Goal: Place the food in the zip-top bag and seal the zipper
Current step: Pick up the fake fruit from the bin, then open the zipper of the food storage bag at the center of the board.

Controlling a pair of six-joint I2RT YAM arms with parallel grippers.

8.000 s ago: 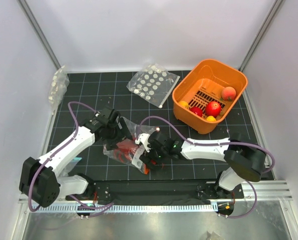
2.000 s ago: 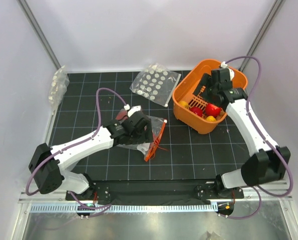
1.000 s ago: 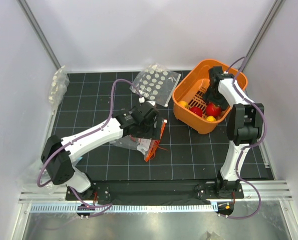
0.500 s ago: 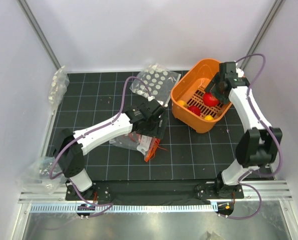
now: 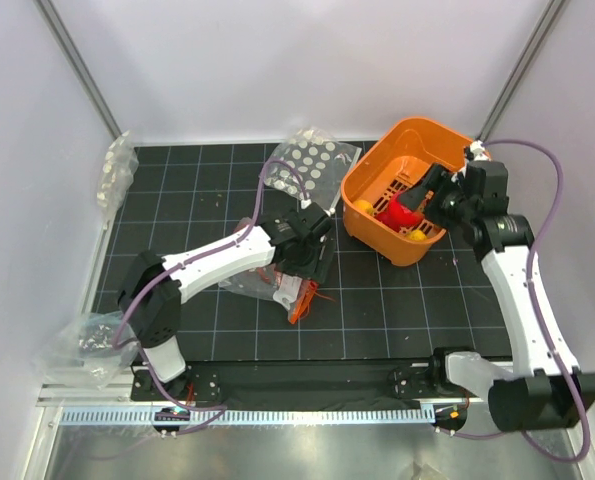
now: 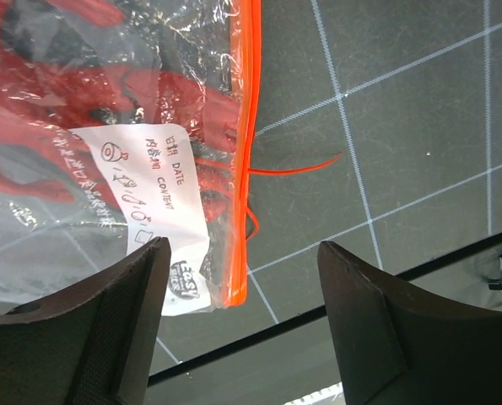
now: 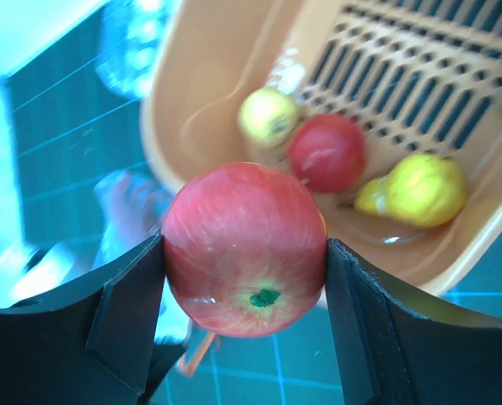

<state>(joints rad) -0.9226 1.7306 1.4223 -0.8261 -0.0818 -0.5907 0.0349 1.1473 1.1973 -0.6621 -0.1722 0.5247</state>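
The zip-top bag lies on the black mat with the red octopus piece inside it, behind a white label. Its orange-red zipper runs down the right edge, and a thin red tentacle sticks out past it. My left gripper hovers open over the bag's zipper end, with that end between its fingers. My right gripper is shut on a red apple-like fruit ball above the orange basket.
The basket still holds a yellow-green ball, a red ball and a yellow fruit. A clear bag of white discs lies behind. Clear bags lie at far left and near left.
My right gripper reached into the basket, closed on the red fruit ball and lifted it. My left gripper slid right along the bag to its zipper edge.
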